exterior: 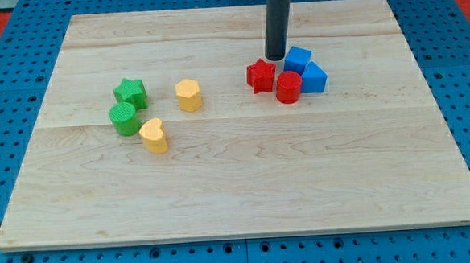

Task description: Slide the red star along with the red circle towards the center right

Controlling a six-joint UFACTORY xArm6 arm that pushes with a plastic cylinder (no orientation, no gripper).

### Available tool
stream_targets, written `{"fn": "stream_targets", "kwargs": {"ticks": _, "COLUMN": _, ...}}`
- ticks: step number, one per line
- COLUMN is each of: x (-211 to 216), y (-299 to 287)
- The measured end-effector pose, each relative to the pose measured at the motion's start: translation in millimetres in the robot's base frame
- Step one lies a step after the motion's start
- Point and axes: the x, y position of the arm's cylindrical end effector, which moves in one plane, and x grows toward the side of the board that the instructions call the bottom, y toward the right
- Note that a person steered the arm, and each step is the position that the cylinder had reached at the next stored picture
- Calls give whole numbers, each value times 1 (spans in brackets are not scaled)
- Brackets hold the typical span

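Note:
The red star (260, 74) lies right of the board's middle, toward the view's top. The red circle (288, 88) sits just to its right and slightly lower, close beside it. My tip (275, 58) stands on the board just above the red star and the red circle, at the star's upper right edge, between the star and a blue block (297, 59). A second blue block (313, 77) touches the red circle's right side.
A green star (130, 92) and a green circle (124, 119) sit at the view's left. A yellow hexagon (188, 94) and a yellow heart (153, 136) lie near them. The wooden board (246, 195) rests on a blue perforated table.

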Motion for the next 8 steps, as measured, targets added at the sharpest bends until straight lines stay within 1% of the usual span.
{"fn": "stream_targets", "kwargs": {"ticks": 2, "x": 0, "y": -48}}
{"fn": "stream_targets", "kwargs": {"ticks": 3, "x": 10, "y": -54}}
{"fn": "stream_targets", "kwargs": {"ticks": 5, "x": 42, "y": -40}}
{"fn": "stream_targets", "kwargs": {"ticks": 8, "x": 74, "y": -5}}
